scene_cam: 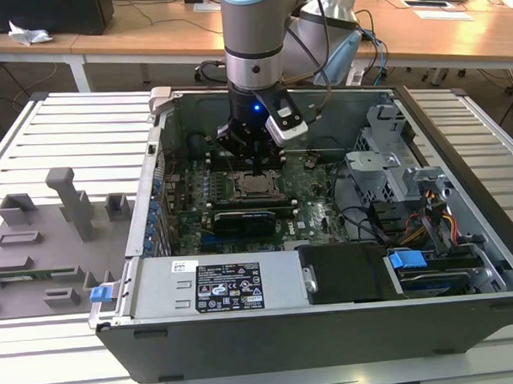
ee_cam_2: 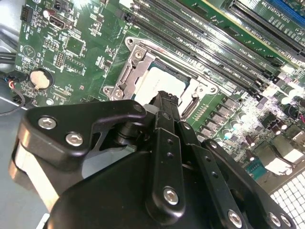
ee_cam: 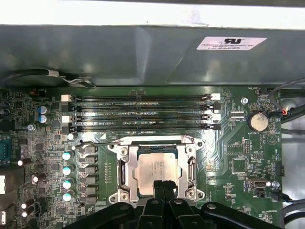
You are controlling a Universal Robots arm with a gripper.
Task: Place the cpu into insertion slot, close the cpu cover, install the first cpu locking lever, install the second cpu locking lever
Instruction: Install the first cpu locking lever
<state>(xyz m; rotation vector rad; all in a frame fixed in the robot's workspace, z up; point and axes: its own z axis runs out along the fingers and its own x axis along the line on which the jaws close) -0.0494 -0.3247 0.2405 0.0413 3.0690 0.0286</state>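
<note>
The cpu (ee_cam: 155, 168) lies silver face up in the insertion slot (ee_cam: 125, 175) on the green motherboard; the second wrist view also shows the cpu (ee_cam_2: 155, 81). The cpu cover (ee_cam: 192, 167) lies flat as a silver frame around it. A thin metal lever rod (ee_cam: 95, 142) runs along one side of the socket. My gripper (ee_cam: 163, 187) hangs just over one edge of the cpu, its two black fingers pressed together with nothing seen between them. In the exterior view the gripper (scene_cam: 254, 161) stands inside the open computer case, directly above the socket (scene_cam: 258, 186).
Long black memory slots (ee_cam: 143, 112) lie beside the socket, with the grey case wall (ee_cam: 143, 52) beyond them. A coin battery (ee_cam: 259, 121) and a row of capacitors (ee_cam: 66, 169) flank it. A power supply (scene_cam: 218, 286), a drive cage (scene_cam: 390, 166) and a grey fixture tray (scene_cam: 47, 241) surround the board.
</note>
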